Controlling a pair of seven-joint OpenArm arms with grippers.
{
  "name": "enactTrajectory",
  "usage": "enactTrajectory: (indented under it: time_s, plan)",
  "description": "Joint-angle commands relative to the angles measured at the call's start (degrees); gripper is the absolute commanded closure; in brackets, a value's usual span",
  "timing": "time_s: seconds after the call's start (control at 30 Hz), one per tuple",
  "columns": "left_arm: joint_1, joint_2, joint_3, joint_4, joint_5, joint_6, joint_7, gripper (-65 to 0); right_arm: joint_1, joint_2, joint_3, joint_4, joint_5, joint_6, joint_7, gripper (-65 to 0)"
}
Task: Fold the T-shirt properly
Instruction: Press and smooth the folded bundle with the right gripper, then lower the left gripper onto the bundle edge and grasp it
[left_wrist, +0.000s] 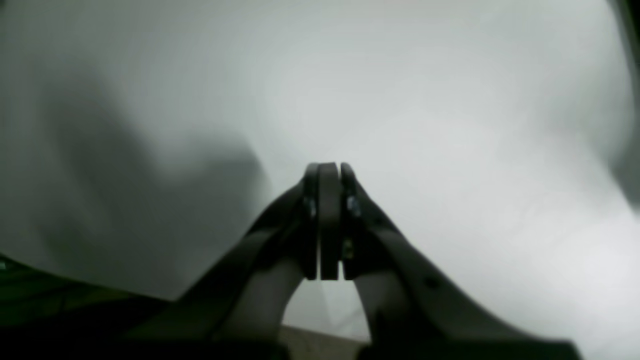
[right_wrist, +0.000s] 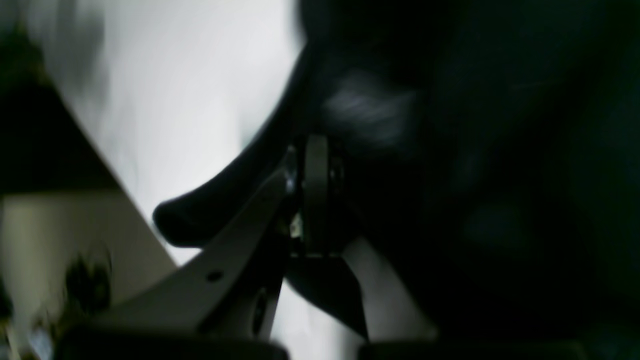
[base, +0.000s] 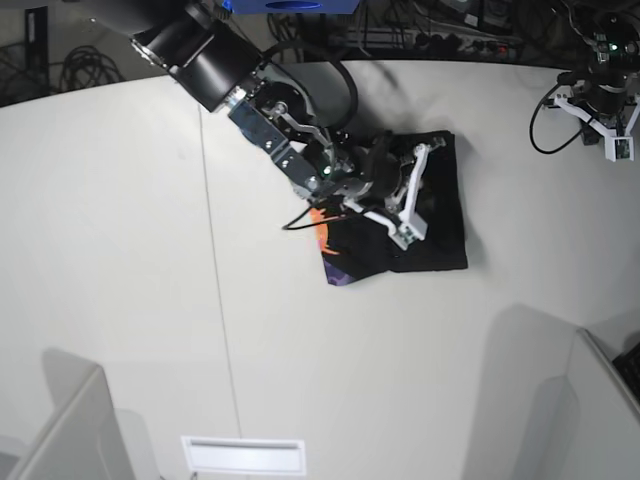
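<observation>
The T-shirt (base: 435, 235) lies folded into a black rectangle at the table's middle, with an orange and purple print (base: 328, 248) showing at its left edge. My right gripper (base: 409, 232) reaches over it from the upper left, shut, its tips well above the table. In the right wrist view the closed right gripper (right_wrist: 316, 142) is surrounded by the dark T-shirt (right_wrist: 475, 175); whether any fabric is pinched cannot be told. My left gripper (left_wrist: 330, 167) is shut on nothing above bare white table. In the base view the left gripper (base: 615, 140) hangs at the far upper right, away from the shirt.
The white table (base: 120, 250) has a thin seam (base: 215, 260) running top to bottom left of the shirt. Grey partitions stand at the bottom left (base: 60, 430) and bottom right (base: 590, 410). A white slot (base: 243, 455) sits at the front edge. Cables (base: 440, 35) run behind the table.
</observation>
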Motion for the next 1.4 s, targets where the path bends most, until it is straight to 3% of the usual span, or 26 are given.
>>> enactTrajectory:
  time_s: [0.0, 0.3, 0.43, 0.57, 0.7, 0.9, 1.03, 1.13, 1.2, 1.37]
  plan:
    - [0.1, -0.7, 0.4, 1.7, -0.3, -0.2, -0.8, 0.0, 1.3, -1.6, -0.6, 0.1, 0.8, 0.6, 0.8, 0.0]
    - [0.2, -0.4, 4.5, 2.3, -1.1, -0.2, -0.8, 0.0, 1.8, -3.2, -1.5, -0.8, 0.8, 0.6, 0.8, 0.0]
    - [0.7, -0.3, 4.4, 2.2, -11.5, -0.2, -0.8, 0.0, 1.9, 0.0, -1.0, 6.7, 0.9, 0.6, 0.8, 0.0]
    - [1.8, -0.3, 4.5, 2.3, -19.5, 0.4, -0.7, 0.0, -0.7, 2.8, 7.1, 13.3, 0.9, 0.5, 0.7, 0.0]
    - [1.8, -0.1, 4.5, 2.2, -22.5, 0.4, -0.7, 0.0, -3.7, 5.9, 16.9, 18.7, 1.0, 0.6, 0.4, 0.0]
    - [1.6, 0.0, 4.5, 1.8, -26.7, 0.4, -0.7, 0.0, -6.9, 9.6, 23.9, 21.7, 1.1, 0.7, 0.4, 0.0]
    - [0.4, 0.2, 4.6, 1.6, -27.8, 0.4, -0.7, -30.1, -8.9, 10.4, 25.7, 21.7, 1.1, 0.8, 0.8, 0.0]
    - [-0.3, 0.4, 6.9, 1.5, -27.5, 0.4, -0.7, -45.7, -9.7, 10.4, 25.9, 21.7, 1.1, 0.8, 0.8, 0.0]
    - [-0.6, 0.2, 9.6, 0.9, -27.5, 1.0, -0.7, -50.0, -9.8, 10.4, 26.0, 21.7, 1.1, 0.8, 0.8, 0.0]
    - [-2.0, 0.5, 16.4, -2.0, -27.7, 4.1, -0.7, -50.4, -9.9, 10.4, 25.7, 21.7, 1.1, 0.8, 0.5, 0.0]
